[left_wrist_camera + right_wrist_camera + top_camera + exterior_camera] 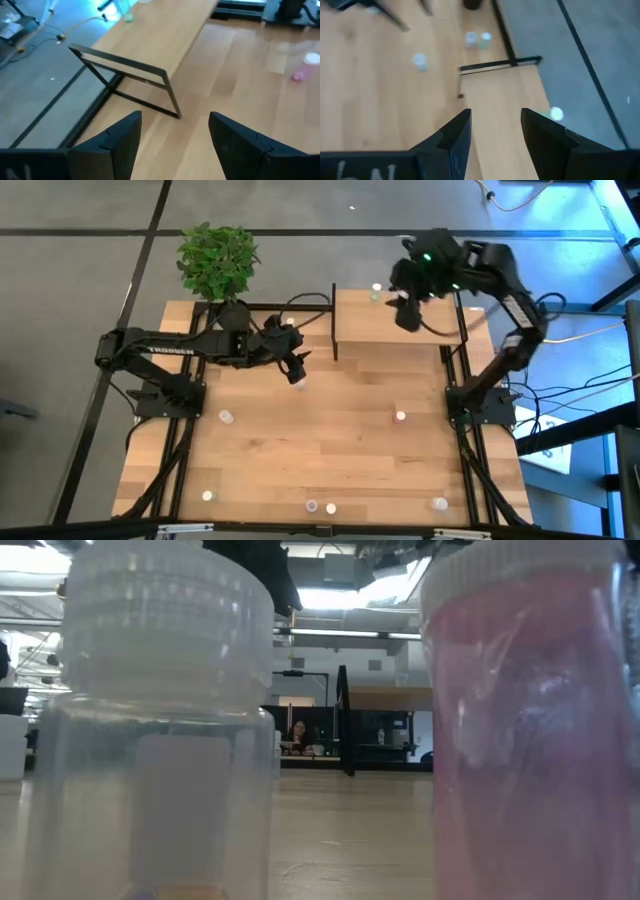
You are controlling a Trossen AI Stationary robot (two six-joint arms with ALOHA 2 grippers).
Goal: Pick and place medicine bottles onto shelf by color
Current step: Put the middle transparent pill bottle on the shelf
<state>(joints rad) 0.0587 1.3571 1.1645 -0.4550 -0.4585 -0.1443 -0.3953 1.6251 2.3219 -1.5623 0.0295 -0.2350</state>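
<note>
Medicine bottles are spread wide right now: one green-capped bottle (376,290) stands beside a white one at the far edge of the shelf (395,330), while the rest dot the tabletop (330,440), a pink-capped one (400,417) mid-table on the right side, a white one (227,417) on the left side, and a handful along the near edge. The right gripper (408,313) hangs above the shelf, fingers apart with nothing between them, and its wrist view looks straight down the board with that green cap (556,114) just off to one side. Risk number one, as I read it: any sweep toward that edge could clip the bottle and send it off the back of the shelf. Over on the other side, the left gripper (297,367) hovers over the table just beside the shelf's near-left post (333,330), fingers likewise parted and empty. A small white bottle (300,383) appears to sit right under it, though from above I cannot tell whether they touch. A descent off centre would tip something that light or flick it away. That black frame (150,87) takes up the upper left part of the left wrist view, so a lift toward the shelf could snag it. And colours are pale, easy to misjudge when grouping.
</note>
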